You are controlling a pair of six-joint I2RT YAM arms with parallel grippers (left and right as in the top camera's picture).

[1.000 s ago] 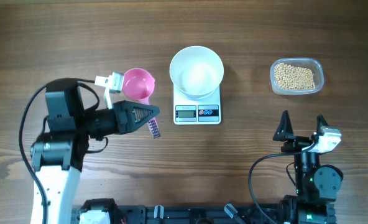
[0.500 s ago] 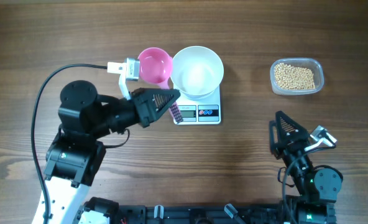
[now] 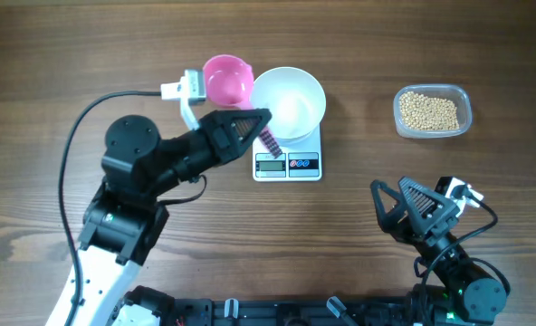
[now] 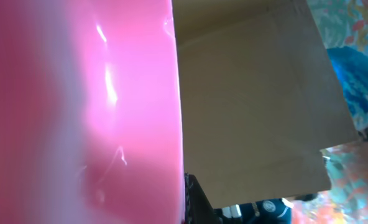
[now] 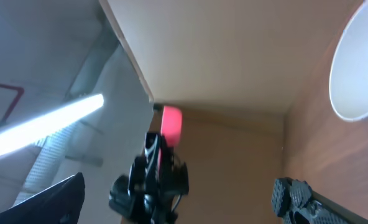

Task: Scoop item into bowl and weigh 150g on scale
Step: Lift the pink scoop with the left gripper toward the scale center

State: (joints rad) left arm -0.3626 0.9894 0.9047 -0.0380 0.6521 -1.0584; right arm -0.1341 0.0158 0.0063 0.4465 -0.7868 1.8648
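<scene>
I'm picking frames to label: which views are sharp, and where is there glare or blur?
Overhead: sharp and evenly lit, with bowl, scale and beans all clear. Left wrist: the pink scoop fills the left half, out of focus, with white glare streaks. Right wrist: tilted, soft, and a tube light burns out at left.

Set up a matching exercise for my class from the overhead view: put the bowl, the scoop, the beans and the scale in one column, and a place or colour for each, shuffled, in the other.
Column one
1. bowl
2. scoop
3. beans
4. scale

Column two
A. tan, inside the clear tub on the far right
B. pink, just left of the bowl
C. flat, directly under the bowl, with a display and buttons
D. white, empty, sitting on the scale

Pairs: 1-D, 2-B, 3-A, 4-C
</scene>
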